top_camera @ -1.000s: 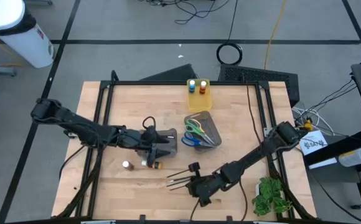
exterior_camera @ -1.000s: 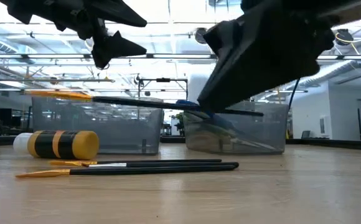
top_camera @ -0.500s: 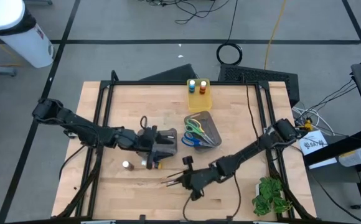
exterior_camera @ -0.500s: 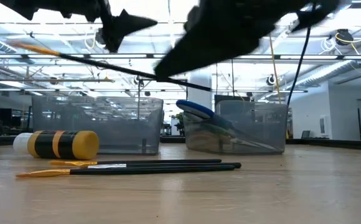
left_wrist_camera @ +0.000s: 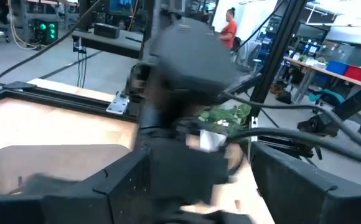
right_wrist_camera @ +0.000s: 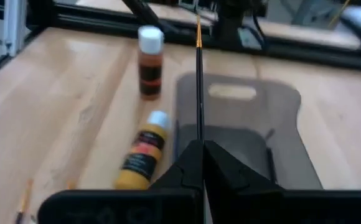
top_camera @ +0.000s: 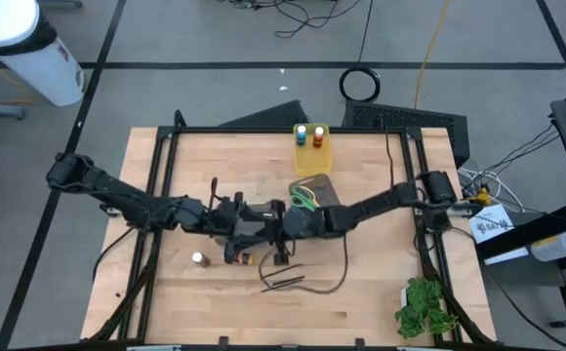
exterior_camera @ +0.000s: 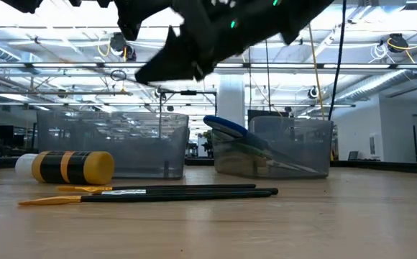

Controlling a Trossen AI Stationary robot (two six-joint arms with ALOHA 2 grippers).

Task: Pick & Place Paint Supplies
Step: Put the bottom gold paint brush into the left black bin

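Operator, your right gripper (right_wrist_camera: pixel 200 163) is pinching a thin dark paintbrush (right_wrist_camera: pixel 199 81), fingers closed tight on its handle, the orange tip pointing away from the wrist. In the overhead view this gripper (top_camera: pixel 281 222) is hanging at mid-table, over the grey bin (top_camera: pixel 260 223) that sits left of centre. In the right wrist view the brush is lying along the length of the grey bin (right_wrist_camera: pixel 243 118) below it.

Your left gripper (top_camera: pixel 232 216) is sitting just beside the right one at the same bin, the two arms meeting there. Its fingers are apart.

Two paint bottles are resting on the wood beside the bin: one standing upright with a pale cap (right_wrist_camera: pixel 150 62), and one lying on its side, yellow and black with a pale cap (right_wrist_camera: pixel 142 151), also showing at table height (exterior_camera: pixel 68 166). Three more brushes (exterior_camera: pixel 158 192) are lying together on the table, nearer the front edge (top_camera: pixel 285 281).

A second grey bin is holding scissors with green handles (top_camera: pixel 305 201). A yellow bin (top_camera: pixel 313 156) at the far side is carrying a blue pot (top_camera: pixel 302 133) and an orange-red pot (top_camera: pixel 318 135). A leafy sprig (top_camera: pixel 422 304) is lying at the right front corner.
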